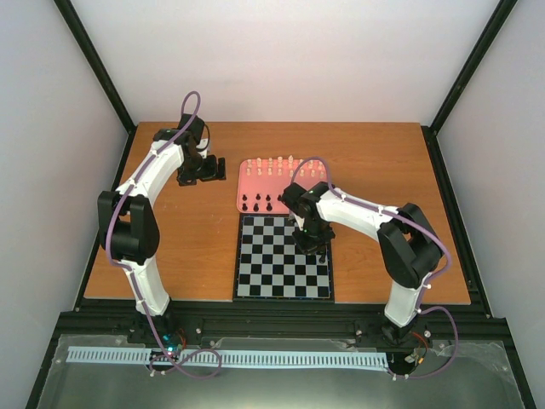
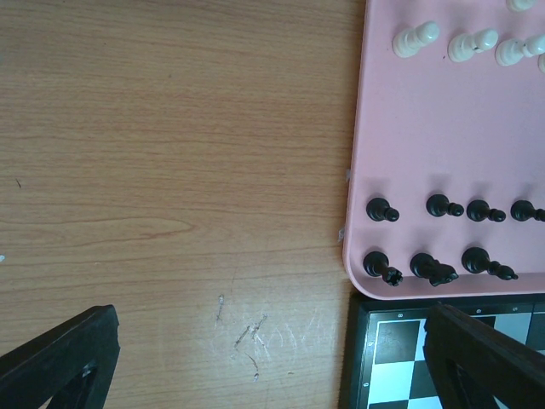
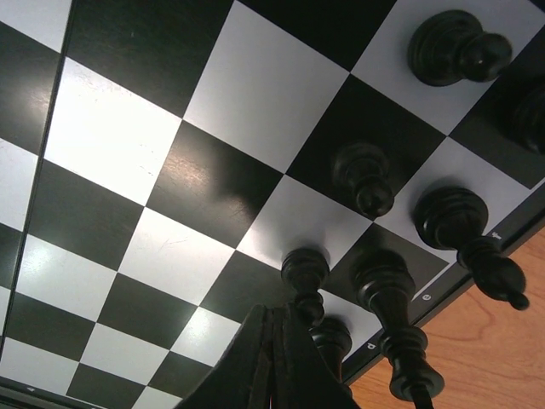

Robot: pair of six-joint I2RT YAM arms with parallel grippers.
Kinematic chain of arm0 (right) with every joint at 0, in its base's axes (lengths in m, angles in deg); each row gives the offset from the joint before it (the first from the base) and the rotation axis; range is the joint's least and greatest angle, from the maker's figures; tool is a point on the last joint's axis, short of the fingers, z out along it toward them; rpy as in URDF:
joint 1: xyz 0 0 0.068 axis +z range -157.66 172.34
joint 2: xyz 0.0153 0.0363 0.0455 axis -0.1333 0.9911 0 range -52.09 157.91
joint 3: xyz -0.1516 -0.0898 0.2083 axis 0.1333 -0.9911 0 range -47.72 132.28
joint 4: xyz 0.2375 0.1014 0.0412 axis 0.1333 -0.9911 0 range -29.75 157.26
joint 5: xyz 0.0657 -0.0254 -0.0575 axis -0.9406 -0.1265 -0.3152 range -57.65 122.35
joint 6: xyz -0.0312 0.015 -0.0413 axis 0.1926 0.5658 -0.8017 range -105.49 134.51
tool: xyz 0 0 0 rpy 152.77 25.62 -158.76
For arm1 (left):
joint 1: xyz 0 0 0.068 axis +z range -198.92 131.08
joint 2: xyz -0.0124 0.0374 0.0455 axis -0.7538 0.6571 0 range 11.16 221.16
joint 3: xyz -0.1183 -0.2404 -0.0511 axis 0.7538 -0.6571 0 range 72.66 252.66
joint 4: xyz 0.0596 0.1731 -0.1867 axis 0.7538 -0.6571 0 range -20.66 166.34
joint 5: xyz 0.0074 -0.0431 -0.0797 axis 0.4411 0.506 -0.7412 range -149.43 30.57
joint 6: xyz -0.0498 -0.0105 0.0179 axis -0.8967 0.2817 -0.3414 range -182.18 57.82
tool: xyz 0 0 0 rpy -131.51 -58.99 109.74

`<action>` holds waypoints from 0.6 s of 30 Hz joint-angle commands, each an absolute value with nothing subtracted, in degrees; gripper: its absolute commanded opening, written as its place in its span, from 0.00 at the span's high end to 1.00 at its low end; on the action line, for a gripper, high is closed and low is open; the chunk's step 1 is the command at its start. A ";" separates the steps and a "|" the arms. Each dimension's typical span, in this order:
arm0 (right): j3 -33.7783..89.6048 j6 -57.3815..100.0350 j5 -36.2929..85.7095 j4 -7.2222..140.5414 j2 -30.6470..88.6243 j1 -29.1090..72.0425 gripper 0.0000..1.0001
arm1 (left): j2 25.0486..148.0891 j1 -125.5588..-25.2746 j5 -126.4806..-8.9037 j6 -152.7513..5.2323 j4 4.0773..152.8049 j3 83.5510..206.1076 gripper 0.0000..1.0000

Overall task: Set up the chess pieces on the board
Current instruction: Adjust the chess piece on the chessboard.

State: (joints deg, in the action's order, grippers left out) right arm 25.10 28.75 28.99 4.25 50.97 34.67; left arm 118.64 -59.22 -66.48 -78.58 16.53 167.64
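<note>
The board (image 1: 264, 273) lies at the table's front centre. My right gripper (image 1: 317, 247) hovers low over its right edge, shut; in the right wrist view its pressed-together fingertips (image 3: 277, 315) sit against the head of a black pawn (image 3: 305, 268) that stands on the board (image 3: 128, 136). Several more black pieces (image 3: 451, 221) stand along that edge. More black pieces (image 2: 379, 209) and white pieces (image 2: 415, 38) stand in rows on the pink tray (image 2: 426, 128). My left gripper (image 2: 271, 315) is open over bare wood, left of the tray (image 1: 255, 183), holding nothing.
The pink tray butts against the board's far edge. Scratched wooden tabletop (image 2: 170, 170) stretches left of the tray and the board. The board's dark border (image 2: 358, 358) shows beside my left gripper's right finger (image 2: 485, 358) in the left wrist view. Black frame rails (image 1: 281, 319) run along the table's front.
</note>
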 commanded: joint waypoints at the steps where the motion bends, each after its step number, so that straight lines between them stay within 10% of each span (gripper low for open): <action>1: 24.78 29.45 30.42 4.25 51.71 35.10 0.97 | 117.11 -59.24 -66.12 -79.06 17.15 168.20 0.00; 18: 26.12 28.62 30.35 4.22 48.08 35.16 0.97 | 116.81 -59.20 -65.83 -78.94 16.94 168.27 0.00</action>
State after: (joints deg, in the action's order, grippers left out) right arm 25.10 28.71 29.32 5.45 51.06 34.67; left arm 118.64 -59.22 -66.39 -78.58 16.50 167.64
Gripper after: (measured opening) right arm 0.031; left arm 0.999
